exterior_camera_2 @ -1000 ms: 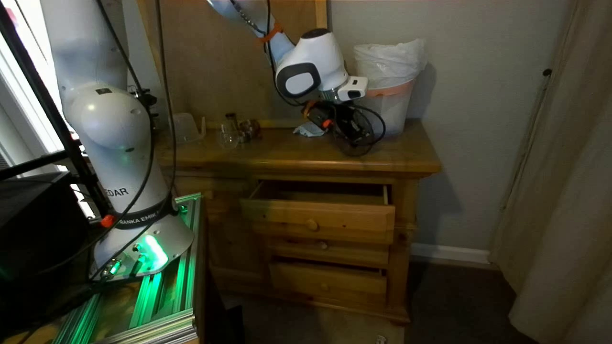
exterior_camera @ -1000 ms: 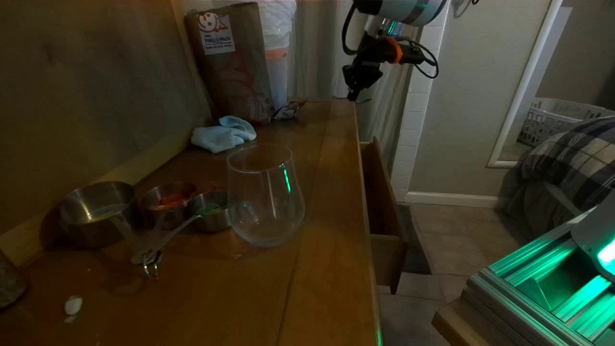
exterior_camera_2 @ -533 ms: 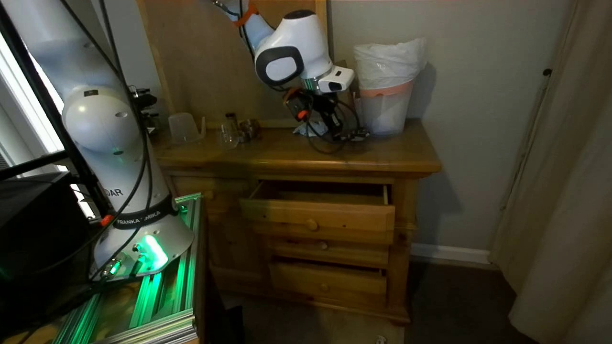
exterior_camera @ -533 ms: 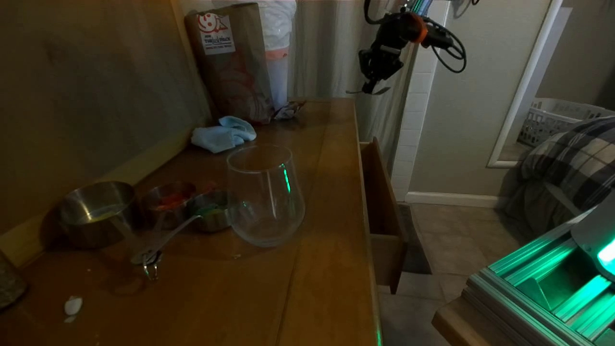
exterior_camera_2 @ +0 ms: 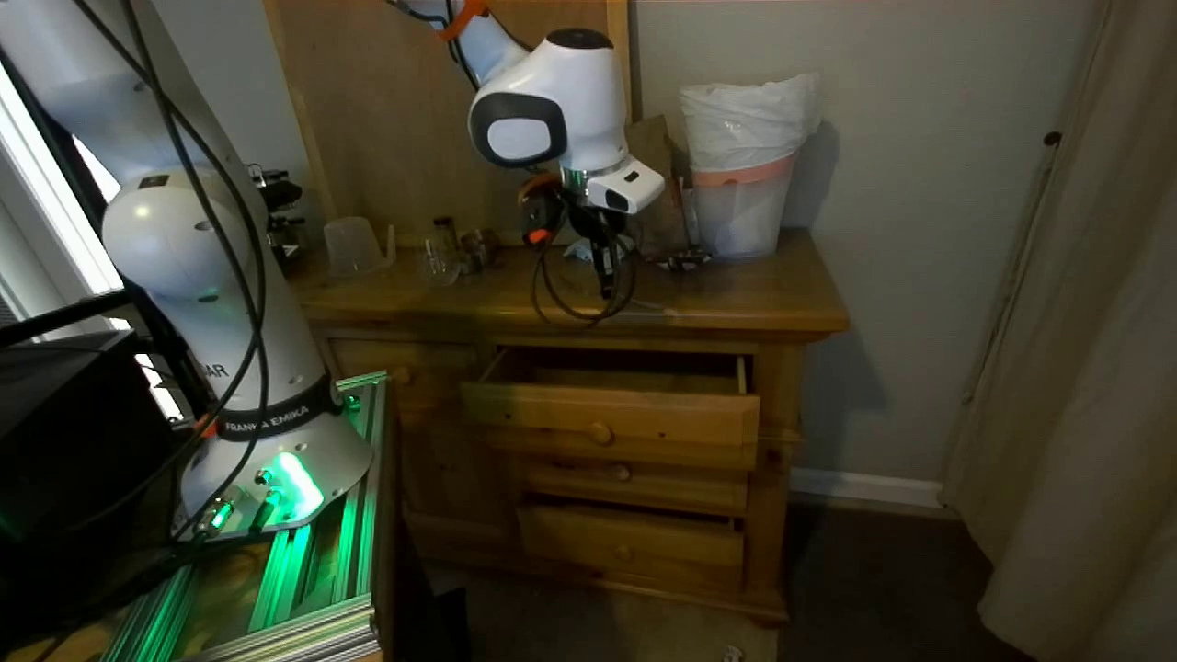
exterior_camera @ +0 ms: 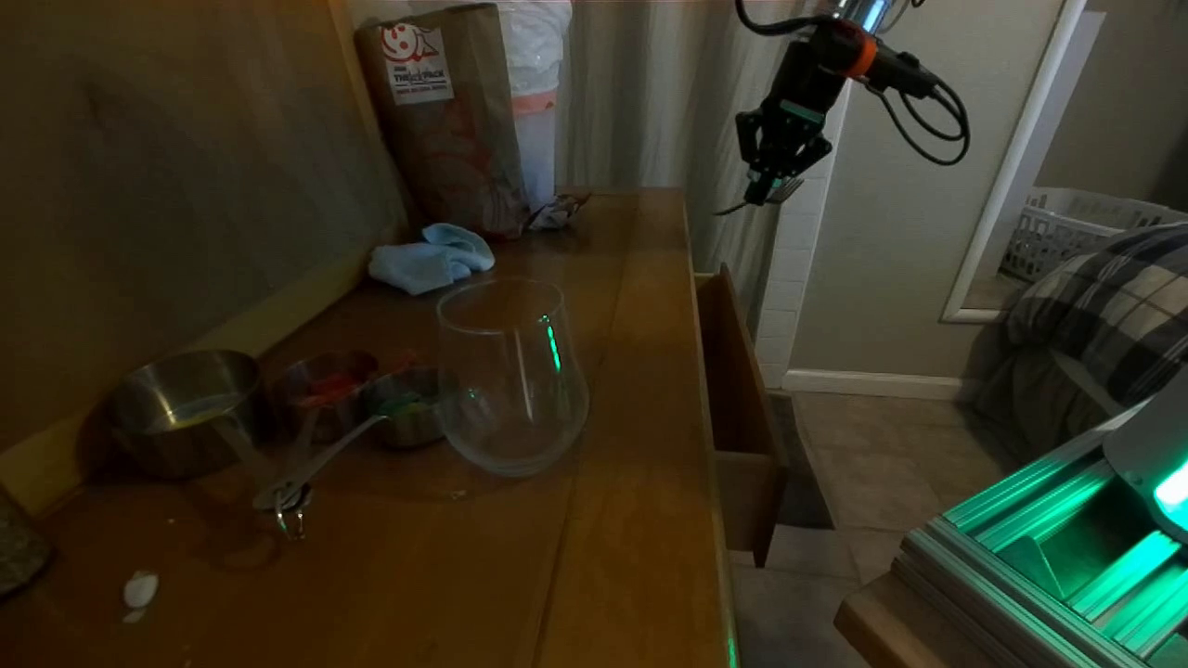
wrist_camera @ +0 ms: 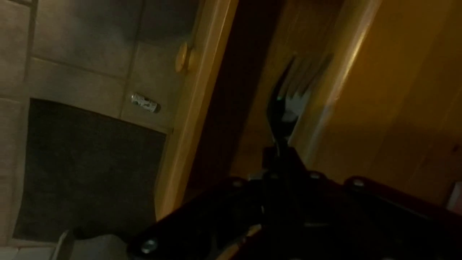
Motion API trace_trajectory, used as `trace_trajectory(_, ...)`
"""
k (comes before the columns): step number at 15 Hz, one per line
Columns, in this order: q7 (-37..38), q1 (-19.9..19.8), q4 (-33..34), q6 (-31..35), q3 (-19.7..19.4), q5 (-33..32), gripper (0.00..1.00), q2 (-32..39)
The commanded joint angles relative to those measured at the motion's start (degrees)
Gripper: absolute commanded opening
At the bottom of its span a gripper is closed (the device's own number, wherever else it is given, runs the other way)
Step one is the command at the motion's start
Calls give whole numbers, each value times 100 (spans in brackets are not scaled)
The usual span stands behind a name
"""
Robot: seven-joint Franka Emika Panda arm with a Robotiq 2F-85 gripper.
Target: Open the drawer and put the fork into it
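Pinched tight at the gripper, clasping the fork mid-length! Hovers above the open drawer, long axis roughly along its front, tines seen against the edge of the cabinet top in the wrist view. Probably wants a nudge outward, then down. Toward the back edge: metal cups, with red stuff in one, green in another, beside a clear glass.
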Motion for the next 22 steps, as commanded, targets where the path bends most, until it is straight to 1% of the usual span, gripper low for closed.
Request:
trace_trajectory(1, -31, -242, -102, -425, 111, 500, 2, -81)
trace_trajectory(5, -567, -327, 28, -665, 104, 1506, 2, 298)
trace_trajectory(8, -1072, -426, 158, -667, 151, 2204, 2, 715)
trace_trajectory(14, -2400, -683, 614, -507, 460, 3421, 2, 1616)
trace_trajectory(17, -2948, -807, 889, -417, 585, 3810, 2, 2077)
trace_trajectory(19, -3135, -862, 1063, -363, 637, 4000, 2, 2356)
trace_trajectory(21, -3423, -896, 1235, -159, 695, 4221, 2, 2634)
trace_trajectory(22, -3586, -829, 1323, -99, 634, 4391, 2, 2759)
